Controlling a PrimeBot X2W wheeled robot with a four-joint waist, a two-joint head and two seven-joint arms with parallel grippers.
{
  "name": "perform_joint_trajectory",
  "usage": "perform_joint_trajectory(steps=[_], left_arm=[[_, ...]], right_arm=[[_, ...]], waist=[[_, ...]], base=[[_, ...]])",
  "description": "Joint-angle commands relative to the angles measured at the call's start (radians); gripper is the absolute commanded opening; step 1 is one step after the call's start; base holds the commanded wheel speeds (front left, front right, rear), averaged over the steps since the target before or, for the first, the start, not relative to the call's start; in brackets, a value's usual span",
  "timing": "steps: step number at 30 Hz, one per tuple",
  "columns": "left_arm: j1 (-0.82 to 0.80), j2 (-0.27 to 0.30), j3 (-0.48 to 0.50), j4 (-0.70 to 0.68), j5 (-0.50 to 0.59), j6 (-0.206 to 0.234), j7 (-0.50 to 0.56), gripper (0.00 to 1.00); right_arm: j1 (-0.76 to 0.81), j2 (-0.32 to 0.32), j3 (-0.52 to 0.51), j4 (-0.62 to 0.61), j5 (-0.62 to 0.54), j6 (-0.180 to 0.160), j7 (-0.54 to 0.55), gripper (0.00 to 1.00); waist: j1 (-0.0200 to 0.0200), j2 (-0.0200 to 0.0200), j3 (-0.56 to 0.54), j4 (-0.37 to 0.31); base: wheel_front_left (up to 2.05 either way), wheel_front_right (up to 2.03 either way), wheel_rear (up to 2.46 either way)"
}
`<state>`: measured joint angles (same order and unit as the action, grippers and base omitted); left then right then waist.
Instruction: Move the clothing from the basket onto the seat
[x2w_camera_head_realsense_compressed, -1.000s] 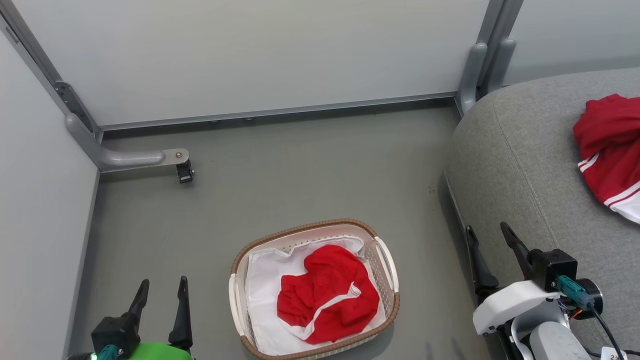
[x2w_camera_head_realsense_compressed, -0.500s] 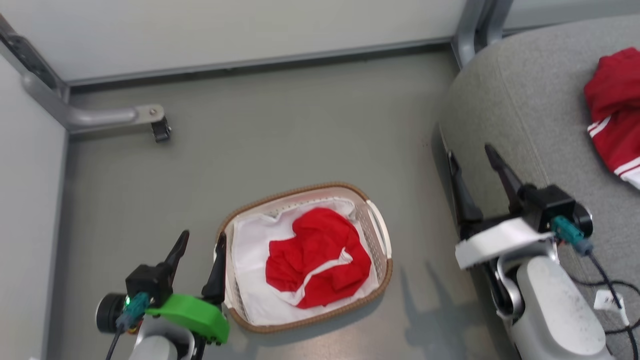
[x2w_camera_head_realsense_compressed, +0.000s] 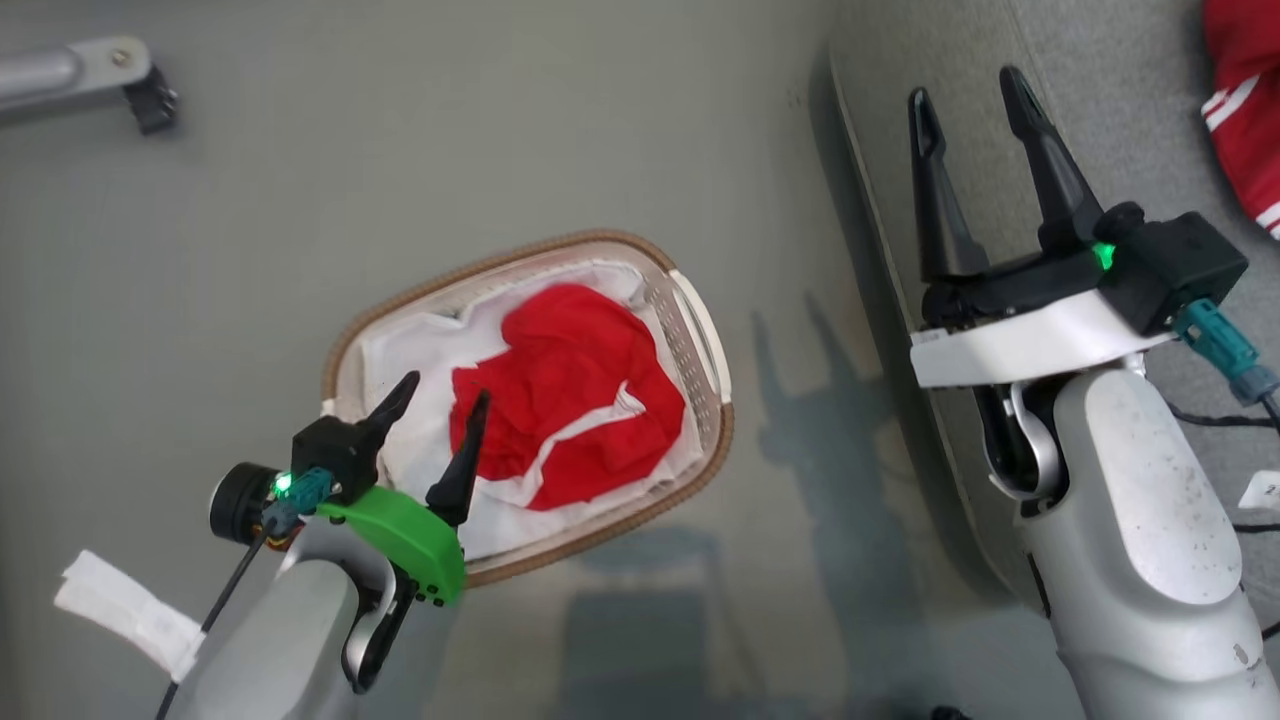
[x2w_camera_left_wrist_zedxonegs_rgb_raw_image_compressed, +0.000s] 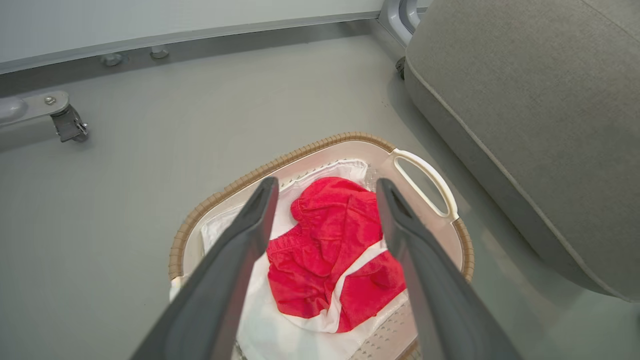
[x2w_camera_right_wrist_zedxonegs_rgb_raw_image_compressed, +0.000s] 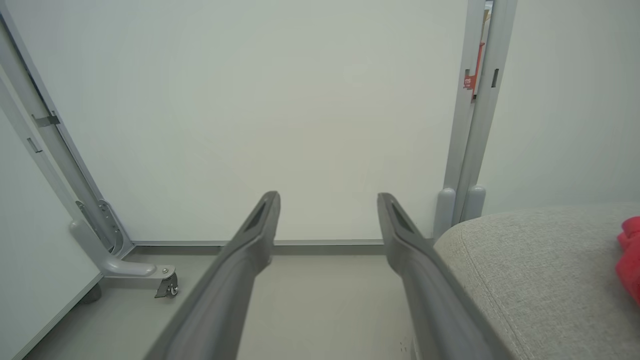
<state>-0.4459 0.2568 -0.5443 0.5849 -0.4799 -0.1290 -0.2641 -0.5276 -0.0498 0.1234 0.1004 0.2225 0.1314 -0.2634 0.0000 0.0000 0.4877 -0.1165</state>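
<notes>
Crumpled red clothing (x2w_camera_head_realsense_compressed: 565, 390), white-striped, lies in the brown-rimmed basket (x2w_camera_head_realsense_compressed: 705, 330). Left pincer (x2w_camera_head_realsense_compressed: 446, 389) and right pincer (x2w_camera_head_realsense_compressed: 965, 85) gape, empty. A far red tag (x2w_camera_right_wrist_zedxonegs_rgb_raw_image_compressed: 467, 81) is unreadable.

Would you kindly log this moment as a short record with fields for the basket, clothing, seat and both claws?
basket: on the floor beside the seat, white liner inside
clothing in basket: one crumpled red garment with white trim
clothing on seat: one red garment with white stripes
left claw: open, empty, over the basket
right claw: open, empty, by the seat's edge
</notes>
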Motion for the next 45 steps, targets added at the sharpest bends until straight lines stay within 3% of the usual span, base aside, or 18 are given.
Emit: perform_joint_trajectory(steps=[1, 12, 21, 33, 45], left_arm=[[-0.046, 0.023, -0.023, 0.014, -0.01, -0.003, -0.001, 1.0], [-0.264, 0.101, -0.303, 0.141, -0.13, -0.003, -0.001, 1.0], [-0.387, 0.134, -0.498, 0.241, -0.211, -0.003, 0.003, 1.0], [-0.492, 0.122, -0.663, 0.385, -0.242, -0.003, 0.024, 1.0], [-0.565, 0.043, -0.705, 0.577, -0.171, 0.0, 0.023, 1.0]], right_arm=[[-0.023, -0.003, 0.004, -0.015, 0.011, -0.001, -0.002, 1.0], [-0.076, -0.002, 0.05, -0.094, 0.046, -0.001, -0.002, 1.0], [-0.108, -0.002, 0.077, -0.144, 0.081, -0.001, -0.002, 1.0], [-0.076, -0.002, 0.072, -0.177, 0.106, -0.001, -0.002, 1.0], [-0.042, -0.003, 0.051, -0.19, 0.093, -0.001, -0.002, 1.0]], waist=[[0.0, 0.0, 0.135, -0.093], [0.0, 0.0, 0.281, -0.168], [0.0, 0.0, 0.365, -0.216], [0.0, 0.0, 0.429, -0.248], [0.0, 0.0, 0.457, -0.222]], base=[[0.0, 0.0, 0.0], [0.0, 0.0, 0.0], [0.0, 0.0, 0.0], [0.0, 0.0, 0.0], [0.0, 0.0, 0.0]])
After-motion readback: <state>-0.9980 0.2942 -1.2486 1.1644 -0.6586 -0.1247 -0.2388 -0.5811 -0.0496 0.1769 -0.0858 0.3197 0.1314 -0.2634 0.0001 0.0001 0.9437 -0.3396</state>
